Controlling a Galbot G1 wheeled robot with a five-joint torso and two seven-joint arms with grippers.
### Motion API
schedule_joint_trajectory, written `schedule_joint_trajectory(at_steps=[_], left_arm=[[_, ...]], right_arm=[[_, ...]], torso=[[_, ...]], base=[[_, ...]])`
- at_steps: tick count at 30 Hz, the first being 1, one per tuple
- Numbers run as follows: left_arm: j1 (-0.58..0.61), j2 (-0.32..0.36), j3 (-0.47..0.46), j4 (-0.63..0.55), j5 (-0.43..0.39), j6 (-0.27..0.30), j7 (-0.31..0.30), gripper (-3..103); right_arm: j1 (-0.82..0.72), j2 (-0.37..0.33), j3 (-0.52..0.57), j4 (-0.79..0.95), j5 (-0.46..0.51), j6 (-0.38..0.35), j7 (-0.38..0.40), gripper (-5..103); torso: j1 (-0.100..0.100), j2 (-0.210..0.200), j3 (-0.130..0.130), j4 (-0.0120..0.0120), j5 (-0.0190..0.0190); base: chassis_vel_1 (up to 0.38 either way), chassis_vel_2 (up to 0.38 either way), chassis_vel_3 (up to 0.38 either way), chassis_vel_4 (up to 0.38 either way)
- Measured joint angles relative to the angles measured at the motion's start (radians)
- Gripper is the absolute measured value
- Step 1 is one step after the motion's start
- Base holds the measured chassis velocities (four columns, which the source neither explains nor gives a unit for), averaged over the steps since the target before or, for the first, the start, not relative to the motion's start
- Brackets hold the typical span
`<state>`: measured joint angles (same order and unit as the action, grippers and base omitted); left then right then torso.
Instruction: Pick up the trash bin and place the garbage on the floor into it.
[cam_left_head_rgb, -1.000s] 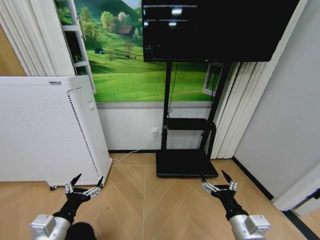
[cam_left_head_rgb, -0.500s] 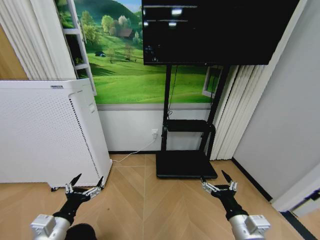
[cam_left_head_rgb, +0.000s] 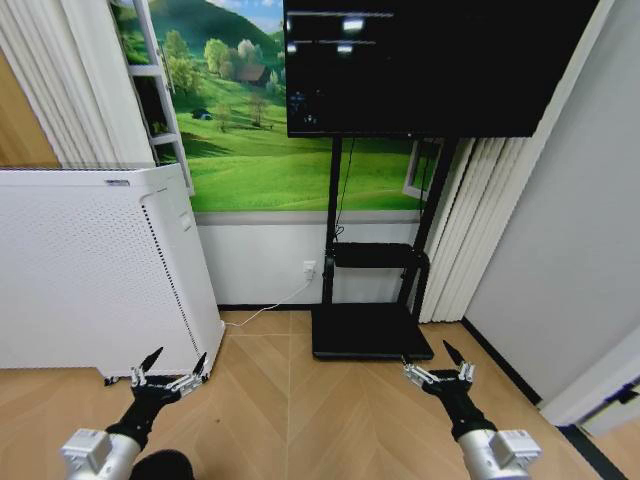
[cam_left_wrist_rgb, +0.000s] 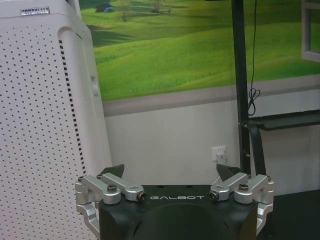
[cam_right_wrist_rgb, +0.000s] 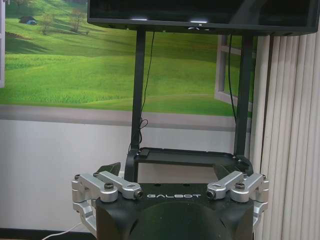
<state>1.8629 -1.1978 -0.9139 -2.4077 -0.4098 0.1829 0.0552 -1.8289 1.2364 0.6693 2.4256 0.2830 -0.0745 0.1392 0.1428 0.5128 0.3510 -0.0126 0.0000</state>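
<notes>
View tilted slightly | left gripper (cam_left_head_rgb: 167, 377), right gripper (cam_left_head_rgb: 437, 370): fingers apart above bare floor (cam_left_head_rgb: 300, 400)

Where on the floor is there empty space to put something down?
The floor is bare between the left gripper and right gripper, both open and low in front. It gets crowded by the white appliance on the left and the TV stand base ahead.

White appliance (cam_left_head_rgb: 95, 270); TV stand (cam_left_head_rgb: 372, 325); meadow mural (cam_left_head_rgb: 255, 130)
</notes>
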Motion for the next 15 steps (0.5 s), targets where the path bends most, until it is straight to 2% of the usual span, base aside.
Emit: schedule_joint_trajectory(at_steps=[15], left_arm=[[0.000,0.000,0.000,0.000,0.000,0.000,0.000,100]], right_arm=[[0.000,0.000,0.000,0.000,0.000,0.000,0.000,100]], torso=[[0.025,0.062,0.037,0.0000,0.0000]], base=[[0.000,0.000,0.000,0.000]])
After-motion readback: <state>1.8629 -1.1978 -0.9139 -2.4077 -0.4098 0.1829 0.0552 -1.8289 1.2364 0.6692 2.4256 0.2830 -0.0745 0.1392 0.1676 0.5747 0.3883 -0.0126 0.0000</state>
